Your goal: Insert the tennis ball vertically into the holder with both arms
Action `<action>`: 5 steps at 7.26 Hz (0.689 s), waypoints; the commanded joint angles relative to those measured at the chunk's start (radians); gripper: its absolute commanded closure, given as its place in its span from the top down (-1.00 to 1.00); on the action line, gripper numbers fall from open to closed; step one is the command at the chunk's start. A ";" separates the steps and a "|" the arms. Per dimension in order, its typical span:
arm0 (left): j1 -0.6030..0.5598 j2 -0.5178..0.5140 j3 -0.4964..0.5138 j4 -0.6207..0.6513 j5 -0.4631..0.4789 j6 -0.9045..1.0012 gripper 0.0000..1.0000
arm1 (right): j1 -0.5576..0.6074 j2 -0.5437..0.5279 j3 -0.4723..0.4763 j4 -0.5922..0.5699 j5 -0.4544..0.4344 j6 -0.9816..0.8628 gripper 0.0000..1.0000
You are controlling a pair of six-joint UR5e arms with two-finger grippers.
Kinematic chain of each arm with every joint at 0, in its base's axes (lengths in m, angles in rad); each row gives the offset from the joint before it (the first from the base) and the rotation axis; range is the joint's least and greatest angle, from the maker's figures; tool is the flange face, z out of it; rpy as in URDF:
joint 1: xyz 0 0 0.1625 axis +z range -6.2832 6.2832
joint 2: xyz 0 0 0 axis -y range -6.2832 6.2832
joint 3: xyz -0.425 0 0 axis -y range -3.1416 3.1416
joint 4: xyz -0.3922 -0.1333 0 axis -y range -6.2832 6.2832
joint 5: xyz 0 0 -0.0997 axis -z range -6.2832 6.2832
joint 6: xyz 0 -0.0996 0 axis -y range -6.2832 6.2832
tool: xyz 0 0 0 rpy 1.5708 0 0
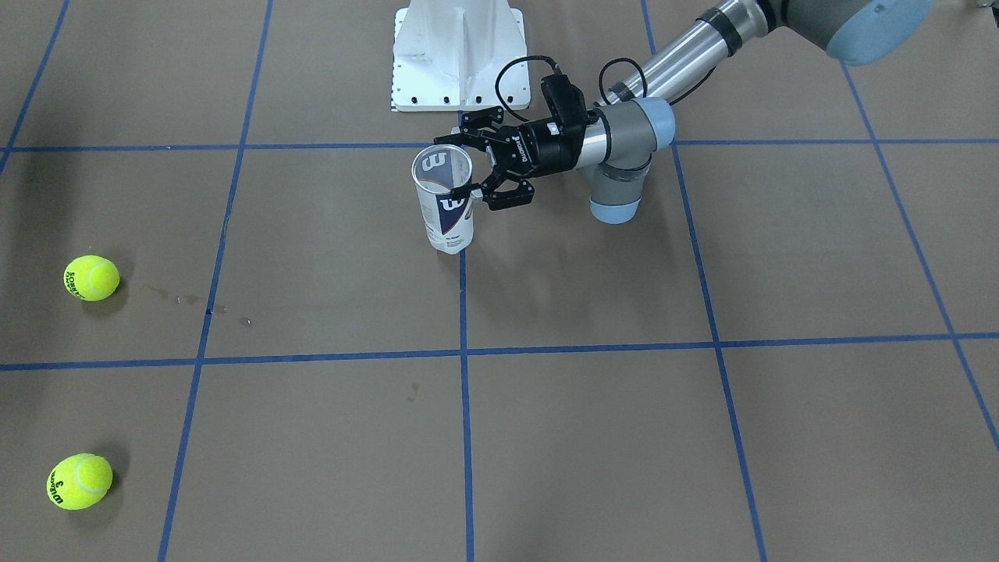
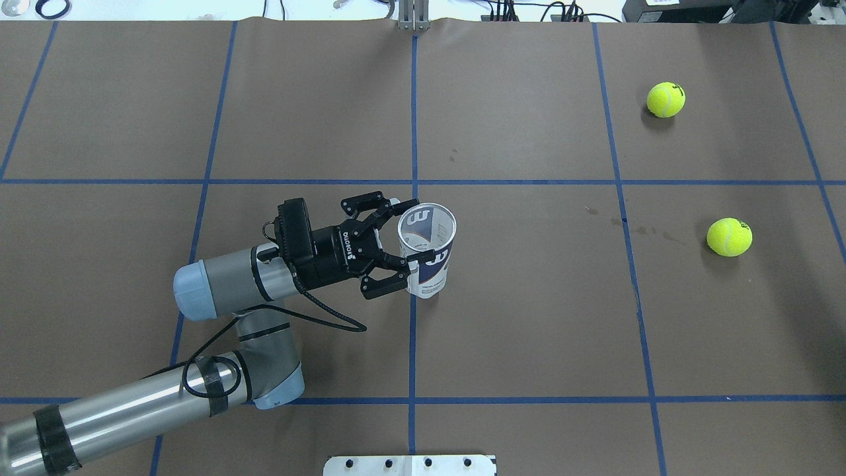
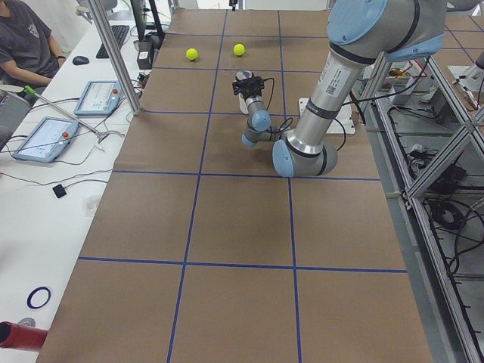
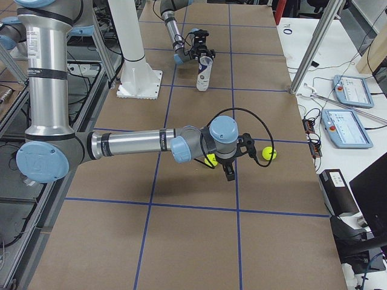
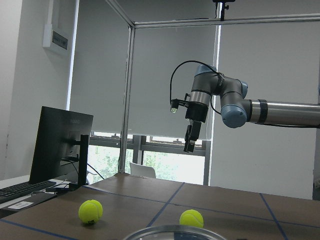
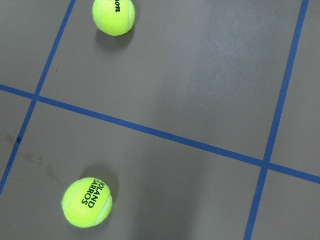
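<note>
The clear holder (image 1: pixel 449 222) with its white and navy label stands upright near the table's middle, open end up; it also shows in the overhead view (image 2: pixel 429 274). My left gripper (image 1: pixel 451 165) comes in level from the side with one finger on each side of the tube near its rim, shut on it (image 2: pixel 421 228). Two yellow-green tennis balls (image 2: pixel 665 99) (image 2: pixel 729 237) lie on the table far to my right. My right gripper (image 4: pixel 230 175) hangs pointing down above them; I cannot tell whether it is open or shut. The right wrist view shows both balls (image 6: pixel 113 16) (image 6: pixel 86 202) below, no fingers.
The white pedestal (image 1: pixel 459 55) stands at my side of the table behind the holder. Blue tape lines grid the brown table (image 2: pixel 529 330). An operator (image 3: pixel 26 38) and tablets (image 3: pixel 94 97) sit beyond the far side, with frame posts (image 3: pixel 113 53) at that edge.
</note>
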 commanded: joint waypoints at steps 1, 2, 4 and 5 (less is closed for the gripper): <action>0.002 0.015 -0.001 0.000 0.000 -0.001 0.25 | 0.000 0.002 -0.001 0.001 0.001 0.000 0.99; 0.004 0.013 -0.003 0.000 0.000 -0.001 0.43 | 0.000 0.004 0.000 0.001 0.001 0.000 0.99; 0.004 0.012 -0.006 0.000 0.000 -0.004 1.00 | 0.000 0.005 0.000 0.001 0.003 0.000 0.99; 0.004 0.013 -0.006 0.000 0.000 -0.004 1.00 | 0.000 0.007 0.000 0.001 0.003 0.000 0.99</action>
